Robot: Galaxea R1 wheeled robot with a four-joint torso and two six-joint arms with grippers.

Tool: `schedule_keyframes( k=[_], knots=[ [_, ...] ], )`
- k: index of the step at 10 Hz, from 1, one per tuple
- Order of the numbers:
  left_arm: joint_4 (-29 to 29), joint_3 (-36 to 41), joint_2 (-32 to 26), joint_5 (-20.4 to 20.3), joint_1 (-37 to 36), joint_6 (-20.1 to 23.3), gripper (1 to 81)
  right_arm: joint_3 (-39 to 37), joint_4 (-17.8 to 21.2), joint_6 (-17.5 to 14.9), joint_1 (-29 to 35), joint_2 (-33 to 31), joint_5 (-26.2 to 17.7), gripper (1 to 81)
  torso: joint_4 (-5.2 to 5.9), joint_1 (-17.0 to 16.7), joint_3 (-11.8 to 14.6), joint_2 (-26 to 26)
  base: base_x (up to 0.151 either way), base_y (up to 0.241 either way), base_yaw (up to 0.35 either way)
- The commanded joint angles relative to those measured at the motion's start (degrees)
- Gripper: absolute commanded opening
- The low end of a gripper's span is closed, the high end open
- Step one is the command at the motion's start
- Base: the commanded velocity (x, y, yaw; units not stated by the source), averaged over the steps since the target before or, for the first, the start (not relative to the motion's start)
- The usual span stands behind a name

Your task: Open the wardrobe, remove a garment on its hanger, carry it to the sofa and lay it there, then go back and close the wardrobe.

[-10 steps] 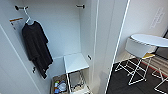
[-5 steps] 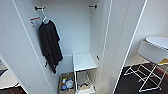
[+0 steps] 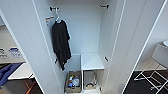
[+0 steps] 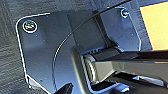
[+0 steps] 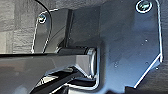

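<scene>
From the head camera I face the wardrobe (image 3: pixel 82 32), a tall white cabinet with both doors swung open. Near its left wall a black shirt (image 3: pixel 60 43) hangs on a white hanger (image 3: pixel 58 18) from the rail. At the floor's left side sits a basket (image 3: pixel 73 82) of small items. Beside it, against the right wall, stands a low white shelf unit (image 3: pixel 91 61). Beyond the right door is a white chair (image 3: pixel 156 67) on dark carpet. I cannot tell whether either gripper's fingers are apart or together.
</scene>
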Motion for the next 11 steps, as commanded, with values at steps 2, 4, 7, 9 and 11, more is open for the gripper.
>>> schedule_keyframes(
  k=[2, 4, 7, 9, 11],
  knots=[
    [0.47, 0.06, 0.2, 2.09, -1.92, 0.51, 81.1, 0.32, 0.23, -0.12, 1.42, 0.44, -3.05, 81.1, 0.0, 0.0, 0.0, 0.0, 0.0, 0.0, 0.227],
    [0.47, 0.06, 0.29, 2.0, -1.83, 0.51, 81.1, 0.23, 0.23, -0.12, 1.42, 0.35, -2.96, 81.1, 0.0, 0.0, 0.0, 0.0, 0.0, 0.0, 0.261],
    [0.47, 0.06, 0.28, 2.09, -1.83, 0.51, 81.1, 0.23, 0.23, -0.04, 1.42, 0.44, -2.96, 81.1, 0.0, 0.0, 0.02, 0.0, 0.0, 0.0, 0.155],
    [0.3, 0.06, 0.03, 2.0, -1.83, 0.42, 81.1, 0.23, 0.23, -0.12, 1.42, 0.44, -2.96, 81.1, 0.0, 0.0, 0.02, 0.0, 0.0, 0.0, 0.0],
    [-0.06, 0.06, -0.07, 2.09, -1.83, 0.34, 81.1, 0.31, 0.23, -0.12, 1.51, 0.53, -2.96, 81.1, 0.0, 0.0, 0.02, 0.0, 0.0, 0.0, 0.0]
  ],
)
